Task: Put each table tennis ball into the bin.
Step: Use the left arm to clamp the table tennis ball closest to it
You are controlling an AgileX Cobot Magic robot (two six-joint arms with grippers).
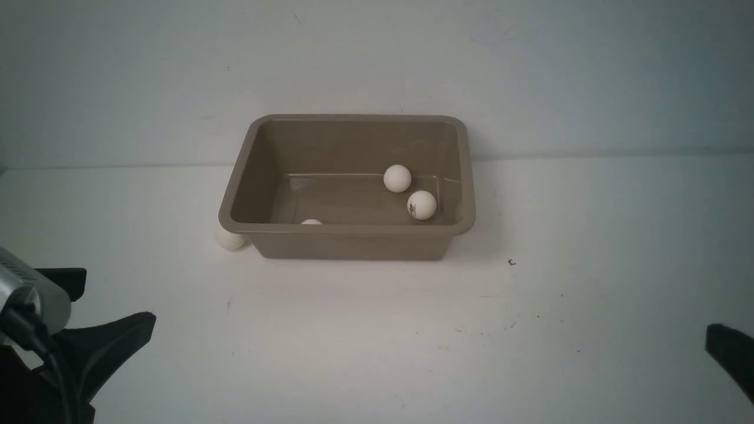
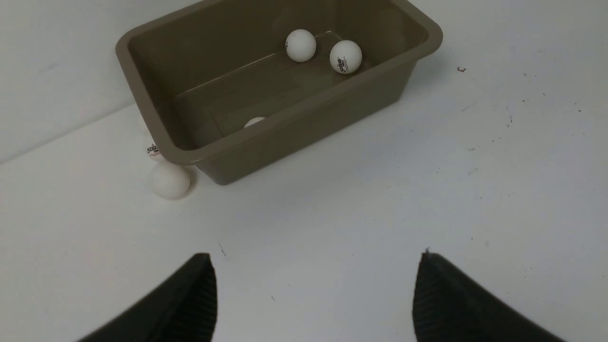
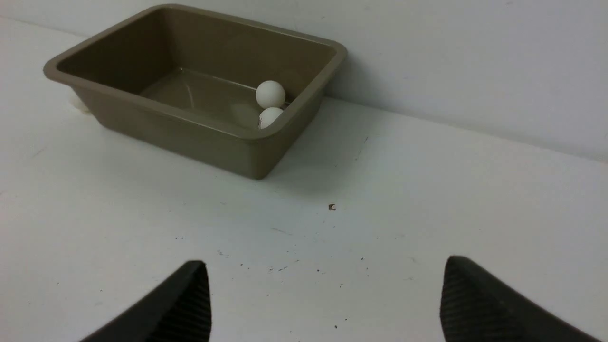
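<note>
The taupe bin (image 1: 347,228) stands at the back middle of the white table. Three white table tennis balls lie inside: one (image 1: 397,178) by the far wall, one with a dark logo (image 1: 422,205) beside it, and one (image 1: 311,222) half hidden under the near rim. Outside, against the bin's near left corner, lies a plain ball (image 2: 169,180), and behind it a logo ball (image 2: 153,149) partly hidden by the rim. My left gripper (image 2: 316,256) hangs open and empty over bare table, well short of these. My right gripper (image 3: 325,263) is open and empty, at the near right.
A white wall (image 1: 377,59) rises right behind the bin. A small dark speck (image 1: 511,262) lies on the table to the right of the bin. In the front view my left arm's camera housing (image 1: 29,300) fills the lower left corner.
</note>
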